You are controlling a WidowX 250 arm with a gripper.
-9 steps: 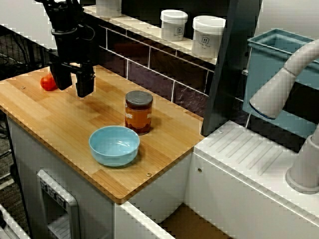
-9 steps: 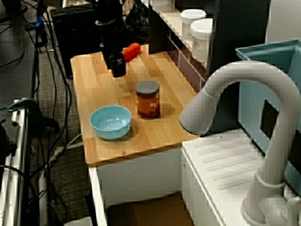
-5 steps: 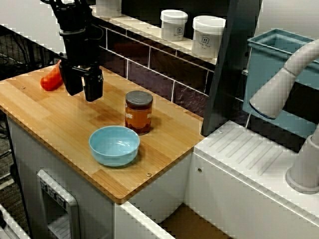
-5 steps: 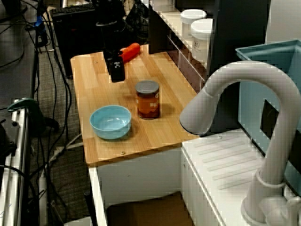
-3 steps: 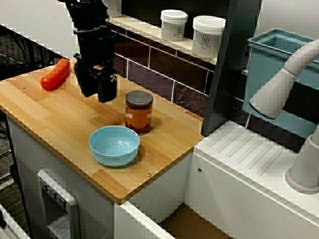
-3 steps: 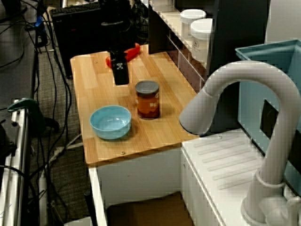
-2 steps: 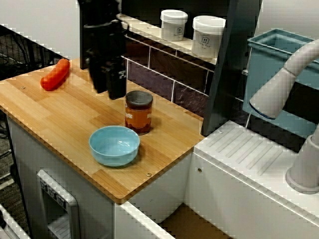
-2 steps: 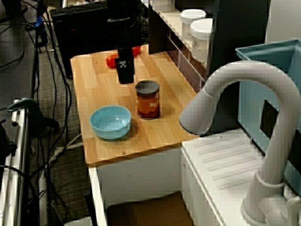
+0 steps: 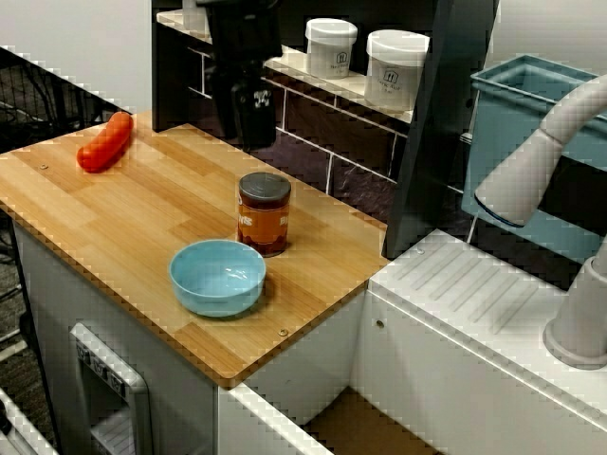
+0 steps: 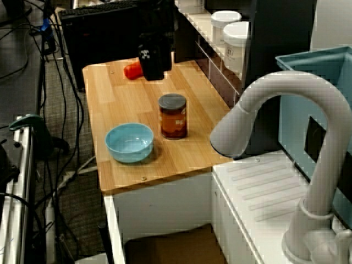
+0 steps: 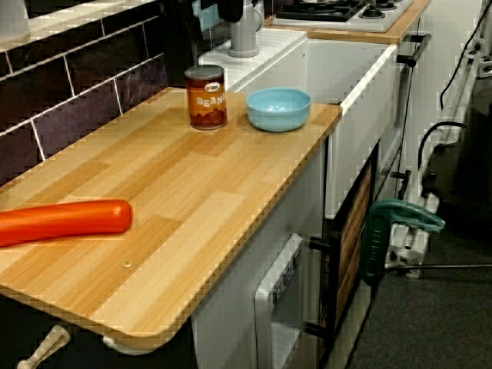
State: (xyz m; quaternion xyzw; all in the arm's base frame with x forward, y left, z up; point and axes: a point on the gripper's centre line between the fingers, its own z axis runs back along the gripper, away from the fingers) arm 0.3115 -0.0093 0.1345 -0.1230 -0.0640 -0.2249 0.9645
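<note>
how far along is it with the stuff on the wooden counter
Done: nothing looks placed yet. The carrot, the jar and the blue bowl sit apart on the counter, lid on the jar, bowl empty.
In hand: nothing. The pincer hangs above the counter between carrot and jar, fingers seemingly apart.
Left: any grasp at all, judging by these views.

End effector black, white mark on its side. Jar: amber-brown, orange label, dark grey lid. Bowl light blue. Carrot-like piece orange-red. Desk: pale wood, plank-strip pattern. Wall tiles dark purple-brown, white grout grid. Shelf tubs white, dark label print.
</note>
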